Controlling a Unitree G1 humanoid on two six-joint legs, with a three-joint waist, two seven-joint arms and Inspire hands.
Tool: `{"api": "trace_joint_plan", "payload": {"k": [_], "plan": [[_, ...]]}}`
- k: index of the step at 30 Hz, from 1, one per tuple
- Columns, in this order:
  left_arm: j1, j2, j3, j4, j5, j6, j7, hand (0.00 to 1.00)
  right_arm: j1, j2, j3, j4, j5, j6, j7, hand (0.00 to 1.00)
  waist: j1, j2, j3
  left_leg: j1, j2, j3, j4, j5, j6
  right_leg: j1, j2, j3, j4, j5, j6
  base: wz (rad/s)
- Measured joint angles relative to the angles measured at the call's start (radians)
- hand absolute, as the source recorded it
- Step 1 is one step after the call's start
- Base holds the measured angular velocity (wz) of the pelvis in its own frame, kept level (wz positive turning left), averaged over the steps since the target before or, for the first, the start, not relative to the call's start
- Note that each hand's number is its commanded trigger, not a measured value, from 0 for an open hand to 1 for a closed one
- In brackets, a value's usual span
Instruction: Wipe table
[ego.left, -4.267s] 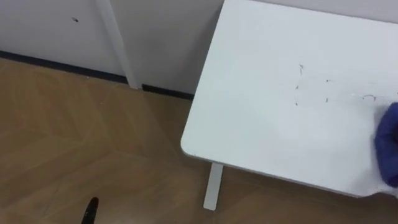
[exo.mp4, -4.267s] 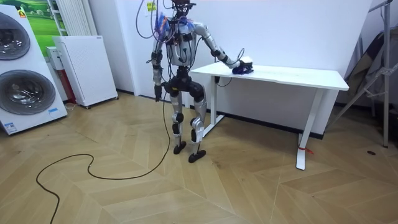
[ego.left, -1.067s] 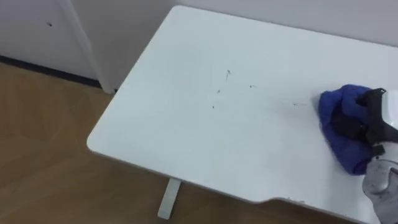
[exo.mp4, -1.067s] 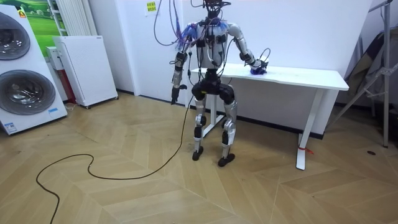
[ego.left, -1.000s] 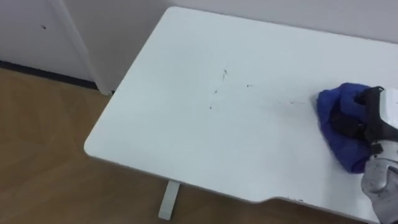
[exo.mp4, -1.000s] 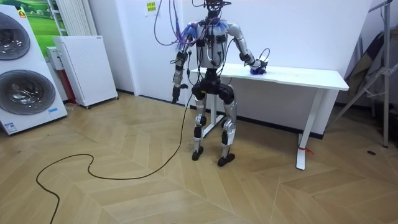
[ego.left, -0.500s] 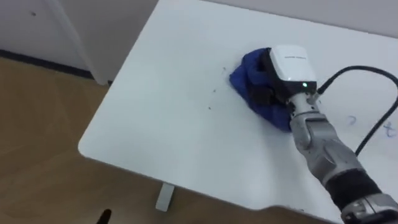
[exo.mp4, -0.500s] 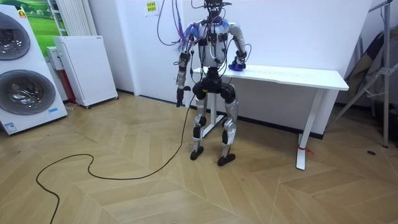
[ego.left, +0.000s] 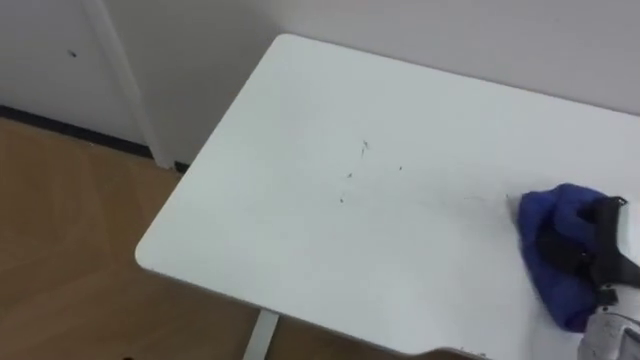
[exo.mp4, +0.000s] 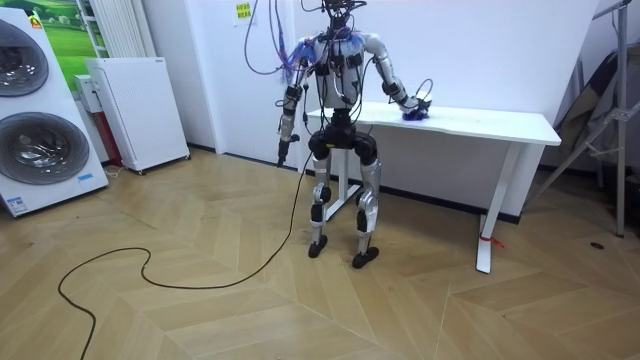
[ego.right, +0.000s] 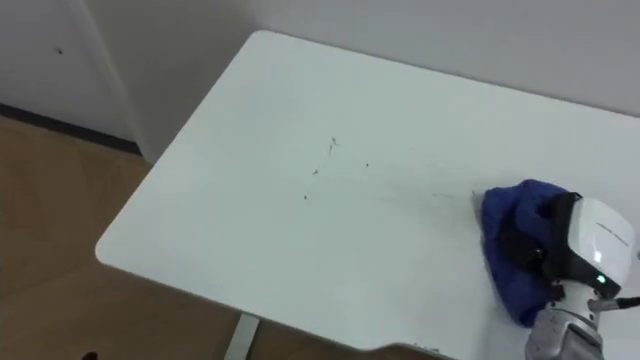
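A white table (ego.left: 290, 210) stands against the wall, and I stand at its left end in the room view (exo.mp4: 480, 122). A few small dark marks (ego.left: 352, 172) dot the middle of its top. A crumpled blue cloth (ego.left: 552, 250) lies on the right part of the table. My right hand (ego.right: 588, 243) rests on it with dark fingers curled into the folds. The cloth (ego.right: 505, 235) sits well to the right of the marks (ego.right: 320, 168). My left hand (exo.mp4: 282, 154) hangs at my side, away from the table.
The table's left corner and front edge border wooden floor, with a white leg (ego.left: 262, 336) below. A white wall runs behind the table. In the room view a washing machine (exo.mp4: 35, 110) and a white cabinet (exo.mp4: 135, 110) stand at the left, and a stand (exo.mp4: 600, 130) at the right.
Half a second ago my right hand held the cloth just right of most of the marks at the table's middle. It has swept back to the right with the cloth. The marks still show.
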Motion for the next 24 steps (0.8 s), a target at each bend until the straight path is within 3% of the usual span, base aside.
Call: {"api": "trace_joint_plan", "payload": {"k": [3, 5, 6, 7, 8, 11, 15, 16, 19, 21, 22, 23, 24], "plan": [[-0.023, -0.014, -0.028, 0.01, -0.009, -0.006, 0.003, 0.0, -0.04, 0.032, 0.02, -0.015, -0.01, 0.051, 0.019, 1.0, 0.021, 0.009, 0.0039, 0.01, 0.007, 0.001, -0.001, 0.003, -0.004, -0.004, 0.014, 0.02, -0.003, 0.011, -0.01, -0.26], [-0.053, -0.024, -0.078, 0.039, -0.023, -0.006, 0.01, 0.0, -0.104, 0.051, 0.091, -0.053, -0.016, 0.11, 0.045, 1.0, 0.057, 0.015, 0.0153, 0.001, 0.018, 0.005, -0.001, 0.005, -0.01, -0.032, 0.033, 0.053, -0.003, 0.025, -0.026, -0.5], [-0.061, -0.029, -0.086, 0.042, -0.023, -0.006, 0.01, 0.0, -0.126, 0.058, 0.116, -0.066, -0.02, 0.121, 0.056, 1.0, 0.067, 0.015, 0.0178, -0.004, 0.022, 0.008, -0.002, 0.007, -0.012, -0.044, 0.038, 0.063, -0.002, 0.028, -0.03, -0.54], [-0.069, -0.032, -0.11, 0.054, -0.023, -0.006, 0.011, 0.0, -0.175, 0.073, 0.171, -0.088, -0.029, 0.134, 0.08, 1.0, 0.084, 0.011, 0.0264, -0.007, 0.024, 0.005, -0.005, 0.009, -0.015, -0.06, 0.048, 0.074, -0.002, 0.035, -0.04, -0.55], [-0.078, -0.031, -0.135, 0.061, -0.025, -0.006, 0.011, 0.0, -0.226, 0.093, 0.241, -0.098, -0.048, 0.141, 0.1, 1.0, 0.105, 0.016, 0.0327, -0.011, 0.028, 0.004, -0.008, 0.011, -0.019, -0.074, 0.06, 0.084, -0.005, 0.041, -0.049, -0.49], [-0.092, -0.032, -0.172, 0.073, -0.024, -0.002, 0.009, 0.0, -0.33, 0.12, 0.378, -0.115, -0.093, 0.133, 0.158, 1.0, 0.146, 0.016, 0.0372, -0.02, 0.038, -0.005, -0.019, 0.017, -0.029, -0.084, 0.076, 0.087, -0.022, 0.047, -0.058, -0.09], [-0.081, -0.029, -0.172, 0.088, -0.025, 0.022, 0.009, 0.0, -0.366, 0.124, 0.401, -0.147, -0.123, 0.099, 0.192, 1.0, 0.195, 0.022, 0.0364, -0.034, 0.037, -0.013, -0.024, 0.025, -0.028, -0.101, 0.074, 0.078, -0.023, 0.045, -0.057, 0.14], [-0.061, -0.026, -0.168, 0.087, -0.025, 0.032, 0.005, 0.0, -0.363, 0.123, 0.398, -0.136, -0.127, 0.088, 0.19, 1.0, 0.192, 0.023, 0.0365, -0.035, 0.036, -0.015, -0.02, 0.025, -0.028, -0.097, 0.073, 0.07, -0.022, 0.045, -0.057, 0.23], [-0.01, -0.027, -0.127, 0.079, -0.023, 0.035, -0.009, 0.0, -0.288, 0.122, 0.353, -0.109, -0.125, 0.03, 0.134, 1.0, 0.138, 0.019, 0.0326, -0.014, 0.033, -0.015, -0.026, 0.026, -0.026, -0.058, 0.065, 0.028, -0.043, 0.041, -0.05, 0.38], [0.015, -0.027, -0.074, 0.069, 0.009, 0.035, -0.015, 0.0, -0.213, 0.119, 0.29, -0.095, -0.118, -0.02, 0.092, 1.0, 0.097, 0.013, 0.0291, 0.002, 0.025, -0.011, -0.032, 0.027, -0.025, -0.021, 0.059, 0.025, -0.065, 0.034, -0.039, 0.45], [0.024, -0.026, -0.03, 0.062, 0.027, 0.027, -0.013, 0.0, -0.143, 0.115, 0.229, -0.096, -0.118, -0.049, 0.051, 1.0, 0.06, 0.005, 0.0228, 0.01, 0.018, 0.0, -0.038, 0.03, -0.019, 0.003, 0.054, 0.024, -0.076, 0.028, -0.03, 0.46], [0.031, -0.024, 0.014, 0.058, 0.056, 0.022, -0.005, 0.0, -0.071, 0.108, 0.165, -0.095, -0.105, -0.074, 0.011, 1.0, 0.045, -0.003, 0.016, 0.03, 0.013, 0.025, -0.06, 0.034, -0.012, 0.012, 0.045, 0.028, -0.073, 0.021, -0.018, 0.34], [0.037, -0.022, 0.027, 0.056, 0.059, 0.019, 0.003, 0.0, -0.042, 0.104, 0.143, -0.091, -0.091, -0.082, -0.005, 1.0, 0.035, -0.004, 0.0146, 0.038, 0.012, 0.032, -0.066, 0.035, -0.011, 0.019, 0.042, 0.027, -0.074, 0.019, -0.015, 0.0]]}}
